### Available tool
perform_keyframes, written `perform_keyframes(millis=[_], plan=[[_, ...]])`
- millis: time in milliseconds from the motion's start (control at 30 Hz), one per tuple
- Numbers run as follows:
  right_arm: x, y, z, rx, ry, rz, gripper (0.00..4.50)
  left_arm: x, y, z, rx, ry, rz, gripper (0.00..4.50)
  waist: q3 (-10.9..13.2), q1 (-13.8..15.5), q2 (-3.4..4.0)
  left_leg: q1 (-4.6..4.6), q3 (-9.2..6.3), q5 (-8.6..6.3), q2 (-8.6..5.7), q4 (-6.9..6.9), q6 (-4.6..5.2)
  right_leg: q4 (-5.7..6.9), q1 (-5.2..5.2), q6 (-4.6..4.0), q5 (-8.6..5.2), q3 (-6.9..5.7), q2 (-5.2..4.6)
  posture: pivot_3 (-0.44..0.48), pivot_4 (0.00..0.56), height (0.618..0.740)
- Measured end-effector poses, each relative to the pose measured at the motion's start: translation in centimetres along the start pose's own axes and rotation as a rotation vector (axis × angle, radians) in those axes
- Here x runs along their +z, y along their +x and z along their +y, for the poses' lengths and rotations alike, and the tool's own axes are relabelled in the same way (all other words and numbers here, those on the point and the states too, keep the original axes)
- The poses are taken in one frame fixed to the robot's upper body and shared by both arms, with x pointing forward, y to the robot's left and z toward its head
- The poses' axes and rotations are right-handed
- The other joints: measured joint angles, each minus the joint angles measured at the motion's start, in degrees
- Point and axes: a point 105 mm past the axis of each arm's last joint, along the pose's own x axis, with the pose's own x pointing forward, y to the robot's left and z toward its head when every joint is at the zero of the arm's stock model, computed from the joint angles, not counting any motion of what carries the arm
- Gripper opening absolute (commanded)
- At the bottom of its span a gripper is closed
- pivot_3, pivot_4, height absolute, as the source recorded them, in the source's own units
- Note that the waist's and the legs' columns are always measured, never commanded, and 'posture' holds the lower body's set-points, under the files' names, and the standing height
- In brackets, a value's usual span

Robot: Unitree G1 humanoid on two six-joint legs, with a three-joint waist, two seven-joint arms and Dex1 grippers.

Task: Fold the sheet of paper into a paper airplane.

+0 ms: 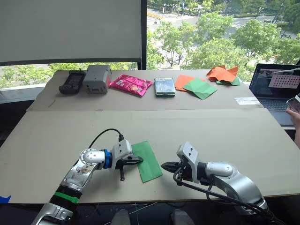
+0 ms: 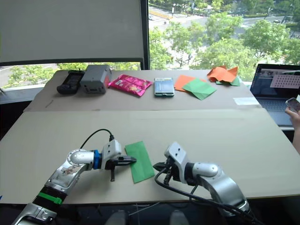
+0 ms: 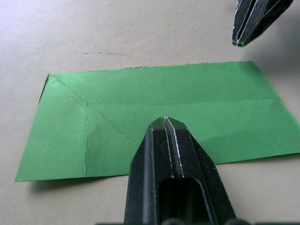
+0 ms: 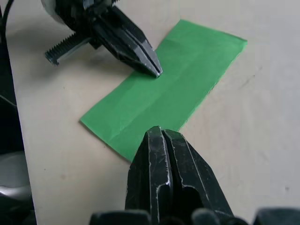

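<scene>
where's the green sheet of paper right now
The sheet of paper lies flat near the table's front edge, between the left gripper and right gripper.

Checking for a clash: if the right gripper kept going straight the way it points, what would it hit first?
Probably the sheet of paper, at its near long edge; the right gripper points straight at it, with the left gripper beyond. Height above the table is unclear.

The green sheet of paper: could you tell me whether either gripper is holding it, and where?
Neither. The sheet of paper lies flat; the shut left gripper rests at its edge, the shut right gripper beside it.
</scene>
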Motion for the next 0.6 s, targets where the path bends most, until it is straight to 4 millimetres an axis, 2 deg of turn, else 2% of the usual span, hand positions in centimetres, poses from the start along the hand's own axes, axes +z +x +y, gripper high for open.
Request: perform_keyframes(millis=[100,233,333,433,600], plan=[[1.5,-0.5,0.0,-0.003,0.006,-0.078,0.01,1.0,-1.6,0.2,0.032,-0.074,-0.044,0.00,0.1,-0.2,-0.12,-0.07,-0.01,-0.01,0.00,-0.06,0.02,0.00,-0.11,0.00,0.00,0.00,0.02,0.000,0.150,0.718],[1.2,-0.7,-0.3,-0.040,0.019,-0.074,0.01,2.9,-4.4,0.8,0.088,-0.123,-0.105,0.00,0.2,-0.1,-0.09,-0.09,0.00,-0.03,0.00,-0.08,0.05,0.00,-0.13,-0.01,0.01,0.00,0.01,0.000,0.150,0.718],[1.0,-0.7,-0.5,-0.056,0.023,-0.072,0.01,2.9,-5.6,0.9,0.116,-0.137,-0.092,0.00,0.2,-0.1,0.05,-0.08,0.01,-0.03,0.00,-0.07,0.05,0.00,-0.14,-0.01,0.01,0.01,0.00,0.000,0.150,0.718],[1.1,-0.7,-0.6,-0.073,0.024,-0.077,0.01,2.0,-5.4,0.5,0.109,-0.148,-0.059,0.00,0.3,0.1,0.01,-0.09,0.01,-0.03,0.00,-0.06,0.05,0.00,-0.18,-0.01,0.01,0.00,-0.01,0.000,0.150,0.718],[1.2,-0.7,-0.7,-0.079,0.030,-0.087,0.01,1.4,-2.7,0.1,0.077,-0.130,-0.055,0.00,0.3,0.3,-0.04,-0.25,0.00,-0.03,-0.04,0.00,0.05,-0.05,-0.33,-0.01,0.01,0.01,-0.02,0.000,0.150,0.718]])
